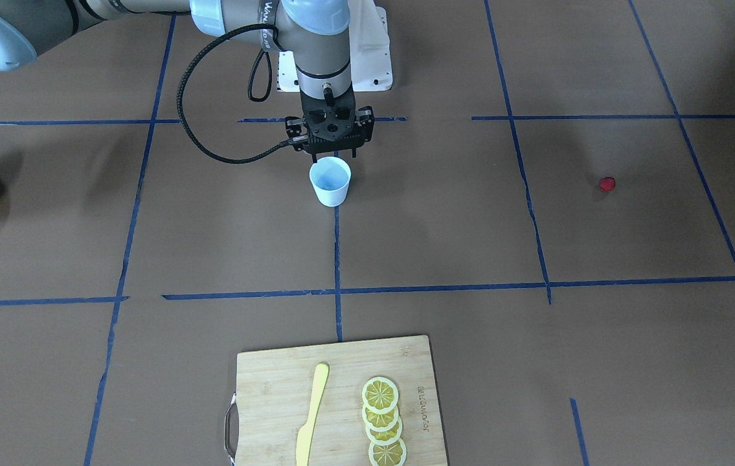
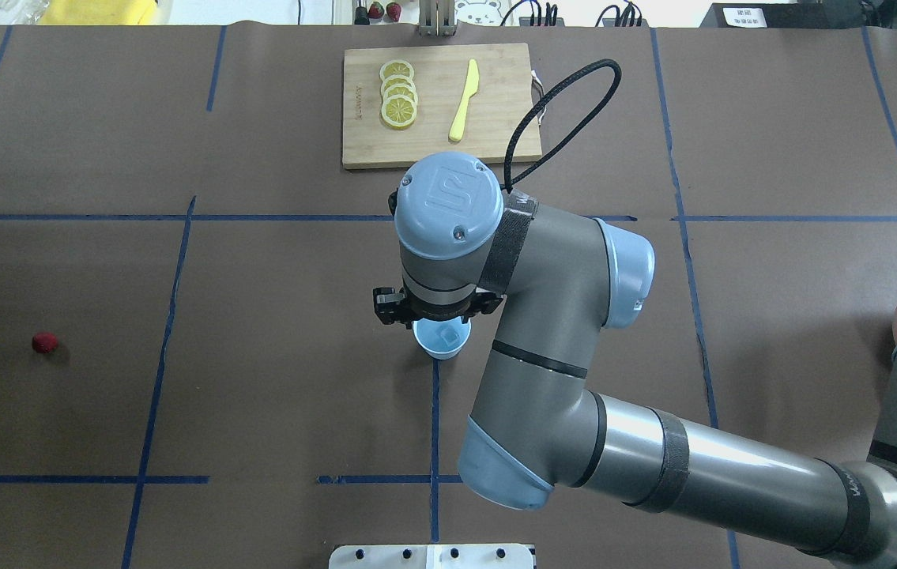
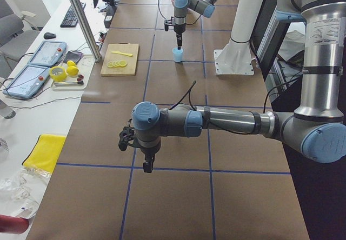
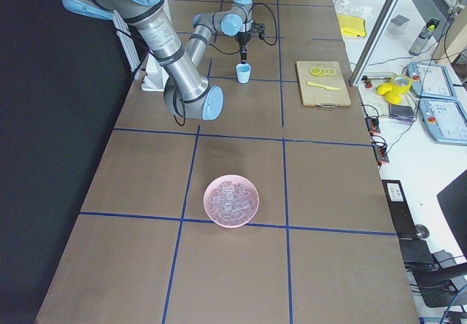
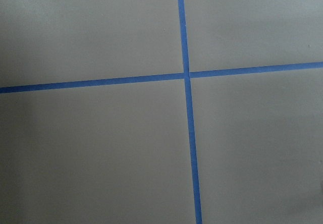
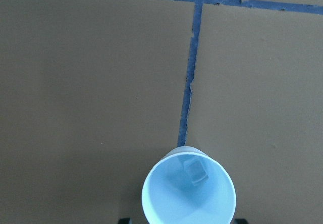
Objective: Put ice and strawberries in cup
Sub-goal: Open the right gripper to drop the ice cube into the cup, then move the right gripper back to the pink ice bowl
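Note:
The pale blue cup stands near the table's middle, on a blue tape line. One clear ice cube lies inside it. My right gripper hangs just above the cup's rim on the robot's side, open and empty. The tiny red strawberry lies alone on the table far toward my left side; it also shows in the overhead view. More ice fills the pink bowl. My left gripper shows only in the exterior left view, above bare table; I cannot tell whether it is open.
A wooden cutting board at the table's far edge carries lemon slices and a yellow knife. The pink bowl stands far toward my right side. Blue tape lines cross the brown table.

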Available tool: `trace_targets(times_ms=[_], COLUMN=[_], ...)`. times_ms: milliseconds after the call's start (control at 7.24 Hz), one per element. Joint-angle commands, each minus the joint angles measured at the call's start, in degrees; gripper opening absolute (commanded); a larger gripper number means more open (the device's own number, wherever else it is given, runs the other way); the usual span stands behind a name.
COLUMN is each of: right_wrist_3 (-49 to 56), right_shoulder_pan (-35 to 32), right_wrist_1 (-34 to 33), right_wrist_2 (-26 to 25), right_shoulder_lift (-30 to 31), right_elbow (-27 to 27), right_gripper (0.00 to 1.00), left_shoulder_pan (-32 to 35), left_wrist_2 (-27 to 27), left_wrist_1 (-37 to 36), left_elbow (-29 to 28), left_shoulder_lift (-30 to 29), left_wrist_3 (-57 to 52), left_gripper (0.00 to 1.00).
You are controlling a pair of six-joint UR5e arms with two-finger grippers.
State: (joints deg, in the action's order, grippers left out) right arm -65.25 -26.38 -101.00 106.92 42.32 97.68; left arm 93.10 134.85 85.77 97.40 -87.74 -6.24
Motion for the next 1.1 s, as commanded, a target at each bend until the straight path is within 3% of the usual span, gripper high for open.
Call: trace_targets(times_ms=[0, 138, 414, 690, 966], right_wrist_3=[0.04, 0.12, 1.61, 7.21, 16.35], right_shoulder_pan=[-0.94, -3.47, -8.39, -12.88, -21.21], right_wrist_1=[-0.25, -0.86, -6.81, -7.28, -6.84], right_wrist_2=[0.04, 0.48, 1.36, 2.06, 9.93], right_shoulder_lift=[0.22, 1.0, 9.75, 19.94, 29.54], right_elbow=[0.67, 2.15, 14.15, 24.54, 29.05], right_gripper=[1.0, 1.0, 1.0, 1.0, 1.0], left_shoulder_pan=[0.06, -0.03, -0.03, -0.03, 0.06], left_wrist_2=[-0.03, -0.03, 0.06, 0.06, 1.19], left_wrist_1=[0.1, 0.1, 0.1, 0.01, -0.16], left_elbow=[-0.1, -0.19, -0.1, 0.25, 0.69], left_shoulder_lift=[-0.15, -0.24, -0.33, -0.33, -0.24], left_wrist_3=[0.0, 0.0, 0.09, 0.09, 0.18], left_gripper=[1.0, 1.0, 1.0, 1.0, 1.0])
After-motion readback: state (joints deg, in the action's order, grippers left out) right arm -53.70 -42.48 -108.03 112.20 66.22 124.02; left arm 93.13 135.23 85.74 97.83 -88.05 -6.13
